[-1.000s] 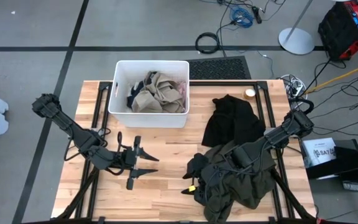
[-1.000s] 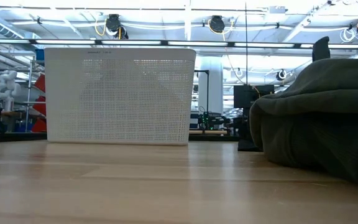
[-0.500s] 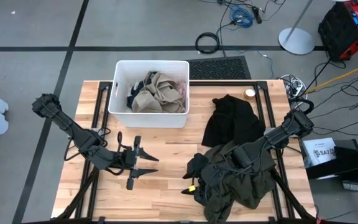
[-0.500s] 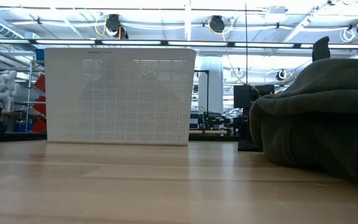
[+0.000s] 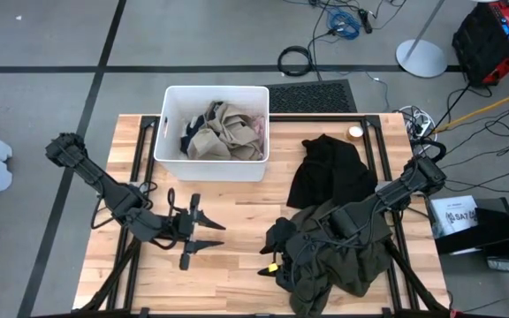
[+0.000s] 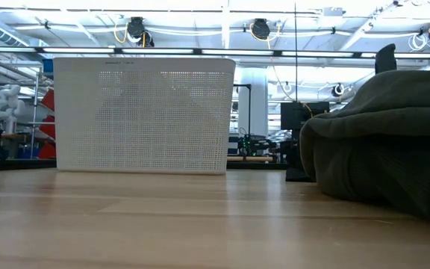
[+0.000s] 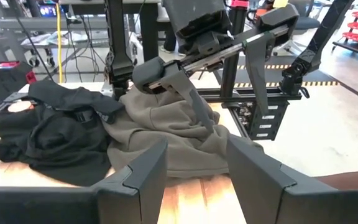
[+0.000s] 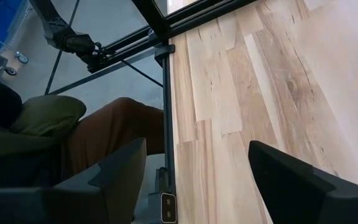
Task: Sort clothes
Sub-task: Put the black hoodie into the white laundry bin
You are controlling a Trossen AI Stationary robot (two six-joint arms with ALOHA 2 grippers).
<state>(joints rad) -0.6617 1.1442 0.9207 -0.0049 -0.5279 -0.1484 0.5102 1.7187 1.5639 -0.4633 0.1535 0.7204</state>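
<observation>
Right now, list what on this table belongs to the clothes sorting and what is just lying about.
Belongs to the job:
- dark olive garment, heaped under the right arm
- black garment, spread on the table
- tan garment in the white bin, with pink fabric beside it

Just lying about:
- small round object at the table's far edge
- floor cables

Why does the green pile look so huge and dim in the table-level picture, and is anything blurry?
Low view: the dark olive garment lies close to the lens, so it looms, shaded against bright ceiling lights. High view: evenly lit, it looks modest. Left wrist view: the left gripper is soft-edged in the foreground.
</observation>
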